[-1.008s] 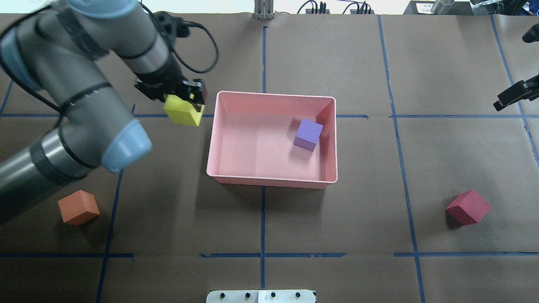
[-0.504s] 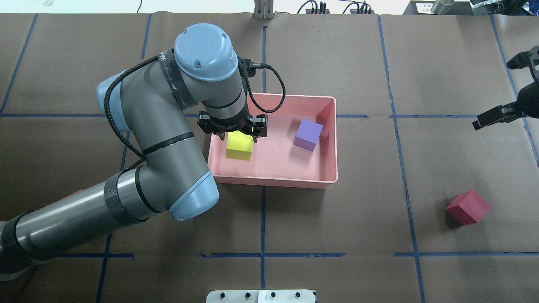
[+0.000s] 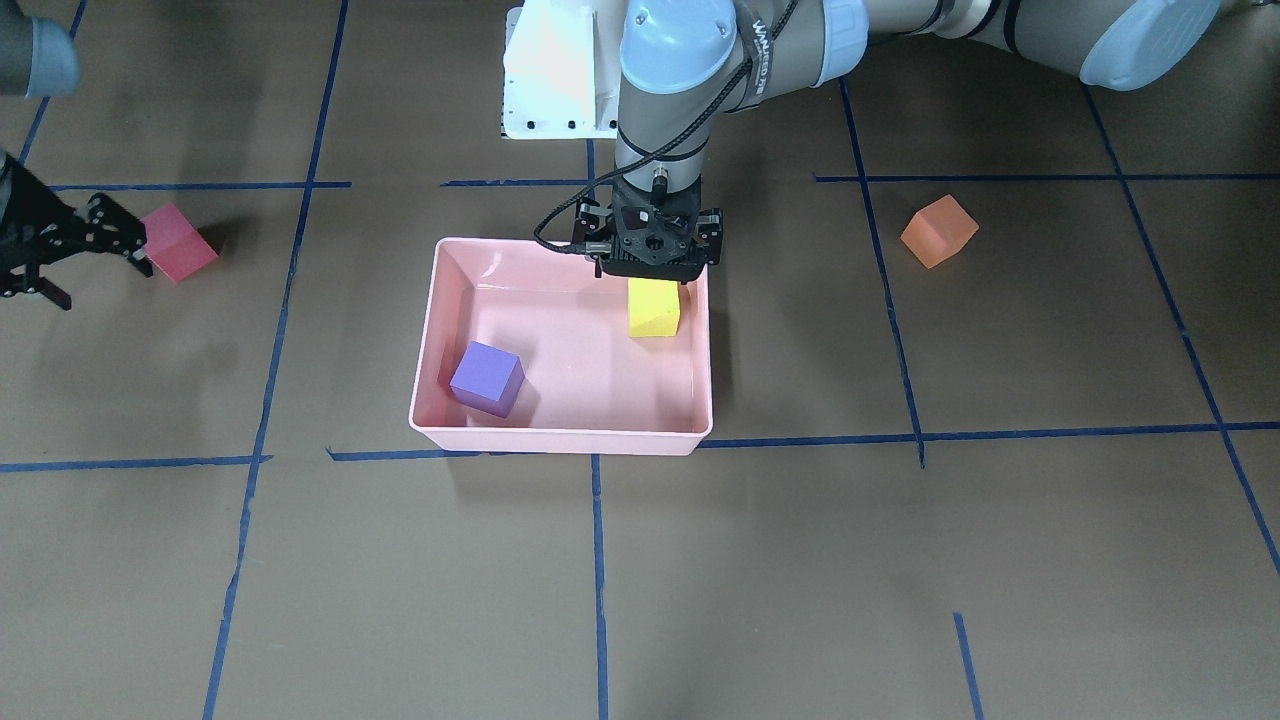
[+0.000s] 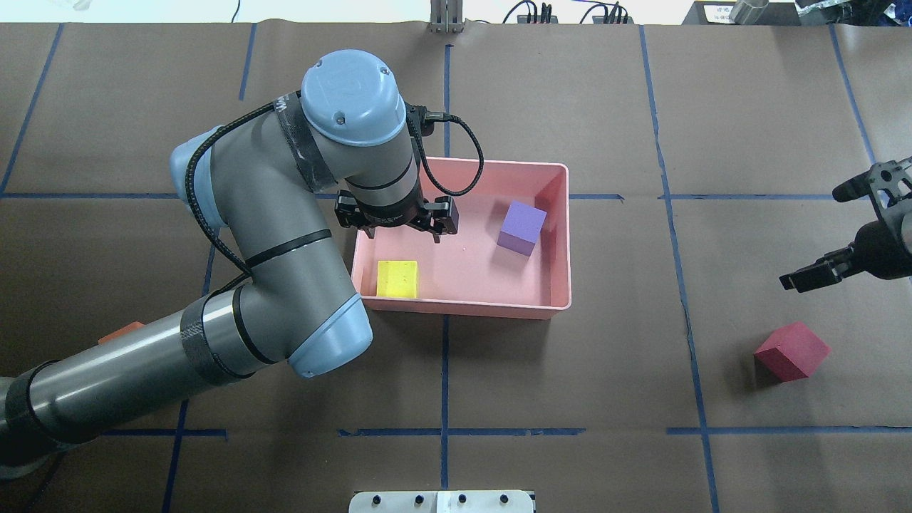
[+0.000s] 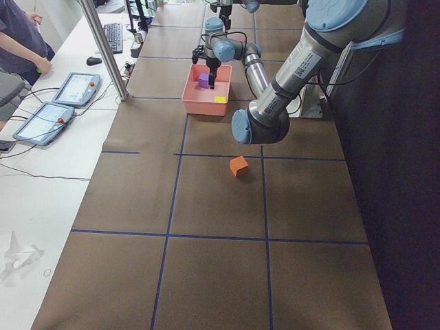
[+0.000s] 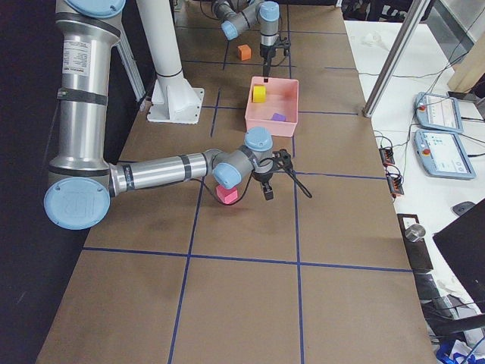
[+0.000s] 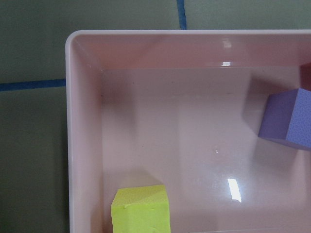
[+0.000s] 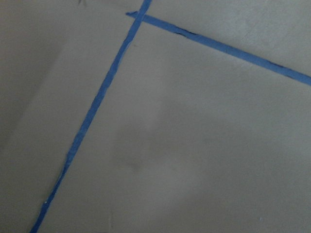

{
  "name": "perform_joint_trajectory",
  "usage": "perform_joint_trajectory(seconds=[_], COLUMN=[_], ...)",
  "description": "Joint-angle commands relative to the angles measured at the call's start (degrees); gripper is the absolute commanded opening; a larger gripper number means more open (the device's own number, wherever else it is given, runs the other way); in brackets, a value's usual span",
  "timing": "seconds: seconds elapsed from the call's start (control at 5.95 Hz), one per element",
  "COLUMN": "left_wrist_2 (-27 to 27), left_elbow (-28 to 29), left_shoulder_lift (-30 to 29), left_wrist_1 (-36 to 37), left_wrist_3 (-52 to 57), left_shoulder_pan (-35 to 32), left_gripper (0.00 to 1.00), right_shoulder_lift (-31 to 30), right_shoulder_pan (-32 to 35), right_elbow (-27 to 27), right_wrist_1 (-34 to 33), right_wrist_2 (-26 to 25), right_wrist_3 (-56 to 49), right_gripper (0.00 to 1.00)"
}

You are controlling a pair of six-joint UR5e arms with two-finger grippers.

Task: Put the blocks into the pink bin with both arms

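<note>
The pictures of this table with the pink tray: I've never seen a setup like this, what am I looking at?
This is a robot with a left arm and a right arm at a paper-covered table. Each arm ends in a two-finger gripper. One picture looks down from behind the robot and one faces it from across the table. Two look along the table from its ends, and two come from cameras on the wrists. The left gripper hangs open over the pink bin, where the yellow block and the purple block lie apart. The right gripper, also open, hovers near the red block. The orange block sits on the table on the left arm's side. Nothing is held.
</note>
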Motion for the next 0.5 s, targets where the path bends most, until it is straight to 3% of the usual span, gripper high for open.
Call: perform_joint_trajectory(seconds=[0.0, 0.34], left_wrist_2=[0.01, -0.08], left_elbow=[-0.02, -0.10], left_shoulder_lift=[0.56, 0.56], left_wrist_1=[-0.55, -0.55], left_wrist_3=[0.12, 0.12], left_shoulder_pan=[0.01, 0.01], left_gripper=[1.00, 1.00], right_shoulder_lift=[-3.51, -4.48], right_shoulder_pan=[-7.83, -10.41], right_elbow=[2.99, 2.29], right_wrist_1=[0.33, 0.33], right_wrist_2=[-5.69, -6.69], right_wrist_3=[0.13, 0.04], right_gripper=[1.00, 1.00])
